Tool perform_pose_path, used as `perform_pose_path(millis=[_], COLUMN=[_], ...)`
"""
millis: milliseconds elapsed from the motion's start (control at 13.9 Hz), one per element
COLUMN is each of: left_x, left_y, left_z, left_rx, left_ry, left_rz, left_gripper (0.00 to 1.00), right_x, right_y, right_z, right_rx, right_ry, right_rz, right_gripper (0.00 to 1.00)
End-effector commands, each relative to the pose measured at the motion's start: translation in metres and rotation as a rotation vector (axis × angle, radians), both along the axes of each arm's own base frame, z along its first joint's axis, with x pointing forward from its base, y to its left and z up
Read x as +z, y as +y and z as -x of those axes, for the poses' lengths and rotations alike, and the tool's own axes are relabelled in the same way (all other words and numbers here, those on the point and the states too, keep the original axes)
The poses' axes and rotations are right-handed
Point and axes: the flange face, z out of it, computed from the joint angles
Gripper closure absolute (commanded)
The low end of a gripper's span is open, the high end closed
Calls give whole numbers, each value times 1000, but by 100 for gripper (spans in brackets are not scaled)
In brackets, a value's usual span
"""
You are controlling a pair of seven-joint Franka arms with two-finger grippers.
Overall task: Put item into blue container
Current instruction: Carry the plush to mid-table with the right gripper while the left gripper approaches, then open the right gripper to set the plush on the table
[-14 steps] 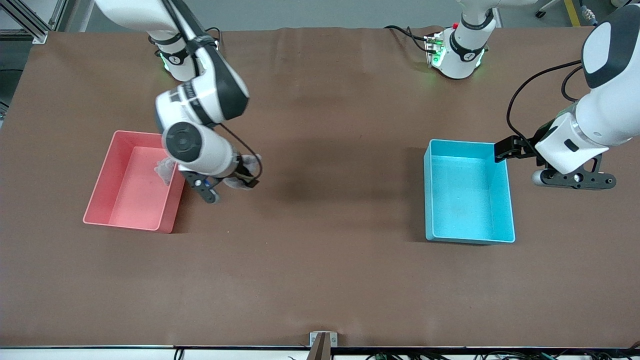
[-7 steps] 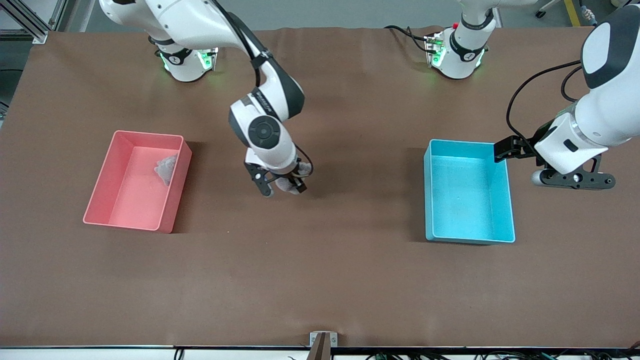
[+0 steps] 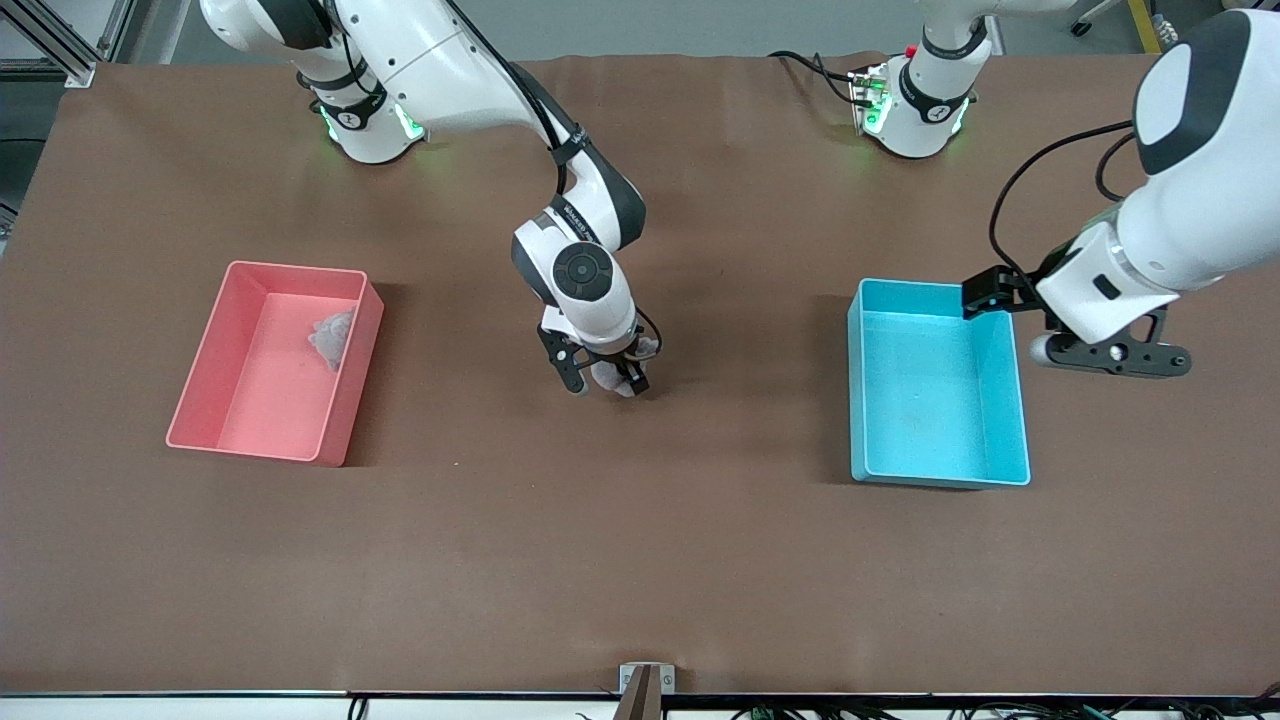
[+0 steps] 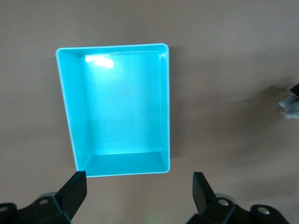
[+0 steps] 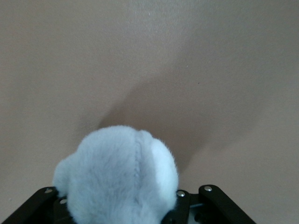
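Observation:
The item is a pale grey plush toy (image 3: 617,379) (image 5: 121,179). My right gripper (image 3: 606,378) is shut on it and holds it over the bare middle of the table, between the two bins. The plush hides the fingertips in the right wrist view. The blue container (image 3: 938,478) (image 4: 119,105) is empty and lies toward the left arm's end of the table. My left gripper (image 3: 1108,356) (image 4: 139,181) hangs open just outside the container's wall on the left arm's side, with nothing between its fingers. The held plush also shows at the edge of the left wrist view (image 4: 290,105).
A pink bin (image 3: 198,372) lies toward the right arm's end of the table, with another grey plush (image 3: 331,339) inside against its wall. A small metal bracket (image 3: 646,678) sits at the table edge nearest the front camera.
My right arm has carried the plush from beside the pink bin out over the table's middle, toward the blue container. My left arm has shifted slightly toward the container.

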Motion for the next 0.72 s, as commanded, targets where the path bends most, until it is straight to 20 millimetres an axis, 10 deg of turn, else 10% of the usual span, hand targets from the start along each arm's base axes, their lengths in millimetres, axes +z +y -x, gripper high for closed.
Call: perform_pose_path(millis=[0,72,215,646], left_x=[-6,-6,-16,-30], left_y=[-33,-36,-56,-106], left_z=[6,5,3,3], left_rx=[-33,-33,-53,-106], left_ry=[23,18,26,-10], left_rz=[32,49,95,139], left_gripper=[0,0,0,0], right_x=[-12,-15,-15,39], right_y=[3,1,-2,-19], right_z=[-2,-4,-6,-48], right_rx=[-22,-24,-10,-20], right_ry=[-6,-4,-7,-5], right_rz=[5,8,11,-12], right_gripper=[58,25,3,0])
